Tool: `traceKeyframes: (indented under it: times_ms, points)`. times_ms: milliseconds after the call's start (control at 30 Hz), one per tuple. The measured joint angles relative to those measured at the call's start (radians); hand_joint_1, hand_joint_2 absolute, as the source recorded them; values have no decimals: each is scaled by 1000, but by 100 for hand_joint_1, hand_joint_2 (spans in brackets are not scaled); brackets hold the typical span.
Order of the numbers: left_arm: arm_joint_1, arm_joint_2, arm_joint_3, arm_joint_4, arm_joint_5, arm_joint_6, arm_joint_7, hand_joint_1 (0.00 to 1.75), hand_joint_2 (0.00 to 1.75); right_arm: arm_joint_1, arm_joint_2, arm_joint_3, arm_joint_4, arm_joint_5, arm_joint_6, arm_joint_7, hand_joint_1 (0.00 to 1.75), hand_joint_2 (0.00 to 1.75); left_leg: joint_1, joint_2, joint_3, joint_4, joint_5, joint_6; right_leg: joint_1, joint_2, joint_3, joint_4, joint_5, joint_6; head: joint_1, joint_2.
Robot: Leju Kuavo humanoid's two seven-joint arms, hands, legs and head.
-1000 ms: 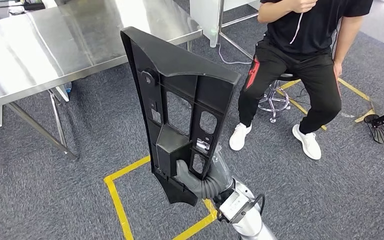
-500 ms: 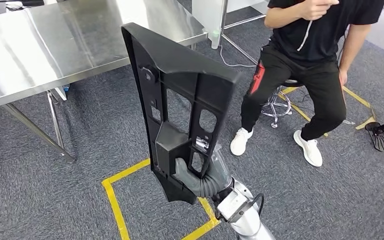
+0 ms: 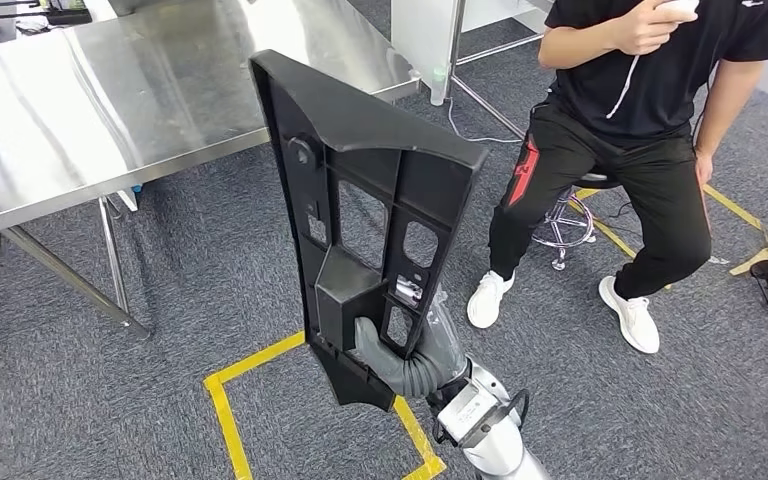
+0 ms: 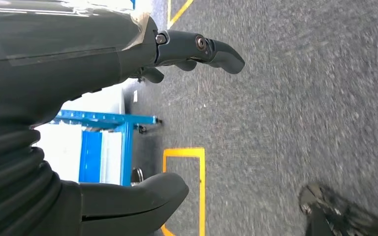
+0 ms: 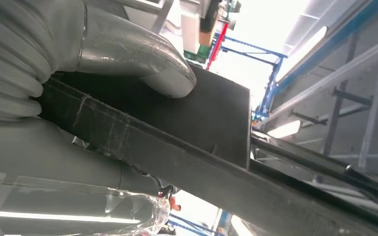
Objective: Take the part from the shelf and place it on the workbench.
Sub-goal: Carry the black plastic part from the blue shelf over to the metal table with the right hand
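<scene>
The right robot hand [image 3: 385, 345] grips the black part [image 3: 365, 210] upright, off the shelf; the steel counter [image 3: 110, 90] lies ahead, placing undone; the left robot hand [image 4: 142, 123] hangs spread, holding nothing.

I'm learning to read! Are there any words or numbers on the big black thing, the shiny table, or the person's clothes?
No words or numbers can be read in these pictures.
Black part, held by the right hand: moulded shapes and holes, no letters that can be made out.
Steel workbench: bare metal, no label.
Person's trousers: a red mark, too small to read.
</scene>
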Motion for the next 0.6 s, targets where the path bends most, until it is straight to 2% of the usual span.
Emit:
traceKeyframes:
  times_ms: [67, 133, 167, 200, 233, 267, 300, 333, 367, 400, 467, 500, 533, 600]
  points:
    - [0, -1, 0, 0, 0, 0, 0, 0, 175, 0, 3, 0, 0, 0, 0, 0, 175, 175, 3, 4, -74, 112, -30, -11, 0, 0, 15, -1, -14, -10, -1, 0]
    - [1, -2, 0, 0, 0, 0, 0, 0, 175, 2, 4, -1, 0, 2, -1, 0, 175, 175, 5, 6, -154, 203, -74, -18, 2, 2, 30, 0, -28, -12, -2, 0]
    - [1, -2, 0, 0, -1, 1, 0, 0, 175, 2, 4, -1, 0, 4, -2, 0, 175, 175, 5, 6, -177, 209, -80, -18, 3, 4, 40, 0, -36, -11, -2, 0]
    - [2, -2, 1, 0, -1, 3, 0, 0, 175, 3, 5, -1, 0, 8, -3, 0, 175, 175, 5, 6, -183, 184, -64, -15, 4, 5, 52, 0, -44, -10, -2, 0]
    - [2, -2, 1, 0, -2, 5, 0, 0, 175, 2, 6, -1, 0, 12, -4, 0, 175, 175, 4, 7, -176, 131, -26, -9, 5, 6, 66, 0, -54, -8, -1, 0]
    - [2, -1, 1, 0, -3, 8, 0, 0, 175, 2, 7, -1, 0, 15, -5, 0, 175, 175, 2, 7, -162, 66, 33, 0, 6, 6, 75, -1, -64, -6, -1, 0]
    - [2, -1, 1, 0, -4, 9, 0, 0, 175, 2, 8, -1, 0, 17, -5, 0, 175, 175, -2, 8, -151, 17, 77, 9, 8, 7, 86, -1, -73, -3, -1, 0]
    - [2, 0, 2, 0, -4, 11, 0, 0, 175, 2, 10, -2, 0, 19, -5, 0, 175, 175, -8, 7, -142, -17, 111, 17, 10, 8, 92, -2, -82, 2, -1, 0]
    - [2, 0, 2, 0, -5, 12, 0, 0, 175, 1, 11, -2, 1, 20, -6, 0, 175, 175, -13, 5, -138, -30, 128, 23, 11, 9, 93, -4, -88, 8, -2, 0]
    - [2, 0, 2, 0, -5, 13, 0, 0, 175, 0, 12, -2, 1, 21, -6, 0, 175, 175, -17, 4, -136, -30, 124, 27, 13, 10, 99, -9, -93, 15, -3, 0]
    - [1, -1, 2, 0, -6, 14, 0, 0, 175, -2, 14, -2, -1, 24, -8, 0, 175, 175, -13, 0, -118, -48, 130, 34, 16, 7, 104, -13, -104, 26, -4, 0]
    - [0, -1, 2, 0, -7, 15, 0, 0, 175, -4, 14, -2, -1, 26, -10, -1, 175, 175, -10, -1, -109, -58, 129, 38, 17, 5, 100, 2, -115, 28, -3, 0]
    - [-1, -2, 2, 0, -7, 15, 0, 0, 175, -5, 14, -2, -2, 27, -10, -1, 175, 175, -7, -3, -101, -66, 129, 42, 17, 4, 82, 39, -132, 29, -2, 0]
    - [-3, -2, 2, 0, -8, 15, 0, 0, 175, -7, 13, -3, -1, 31, -12, -1, 175, 175, -7, -11, -95, -68, 122, 48, 14, 3, 3, 166, -175, 29, -1, 0]
